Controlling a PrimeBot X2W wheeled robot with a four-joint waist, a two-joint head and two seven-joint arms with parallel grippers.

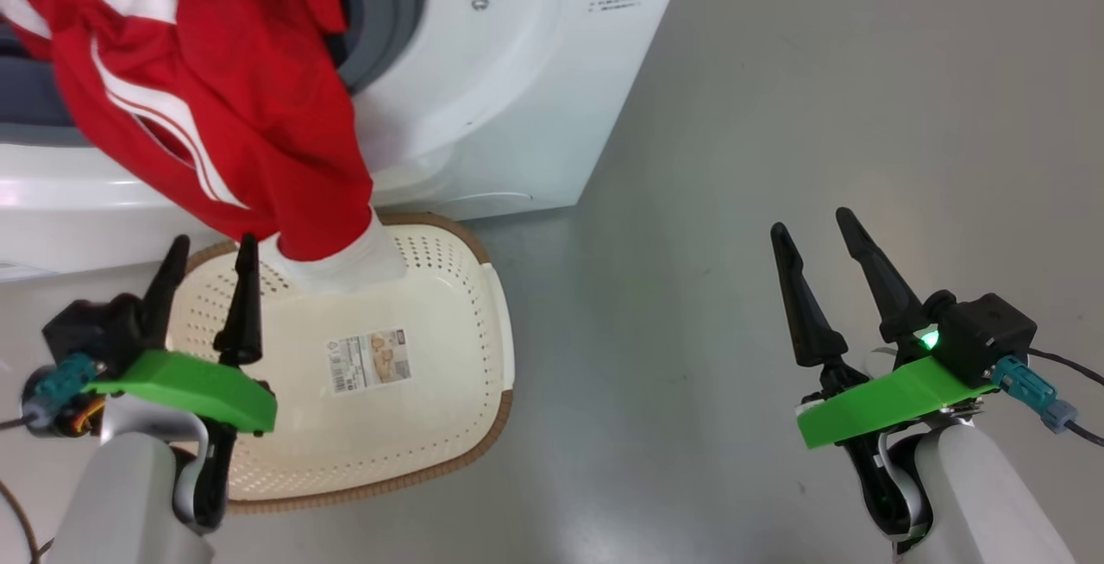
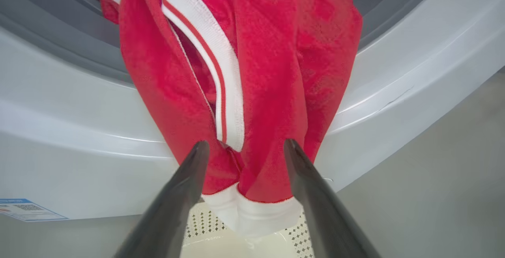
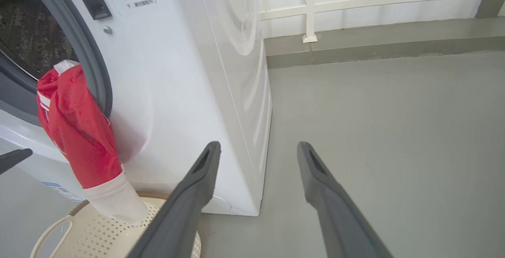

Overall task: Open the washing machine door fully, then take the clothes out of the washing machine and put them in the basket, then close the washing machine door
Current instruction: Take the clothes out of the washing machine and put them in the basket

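Observation:
Red clothes (image 1: 233, 107) with white bands hang out of the washing machine (image 1: 509, 98) opening, down its white front. Their white cuff touches the back of the cream basket (image 1: 448, 305) on the floor below. My left gripper (image 1: 211, 253) is open over the basket's left rim, just left of the hanging cloth and holding nothing. In the left wrist view the clothes (image 2: 244, 92) hang just beyond my open left gripper (image 2: 244, 147). My right gripper (image 1: 811, 228) stands open over bare floor at the right. The washing machine door is out of view.
The basket floor carries a paper label (image 1: 369, 360). Grey floor (image 1: 776, 115) spreads to the right of the machine. A white railing and a low kerb (image 3: 375, 49) run behind it in the right wrist view. A blue sticker (image 2: 23, 208) sits low on the machine's front.

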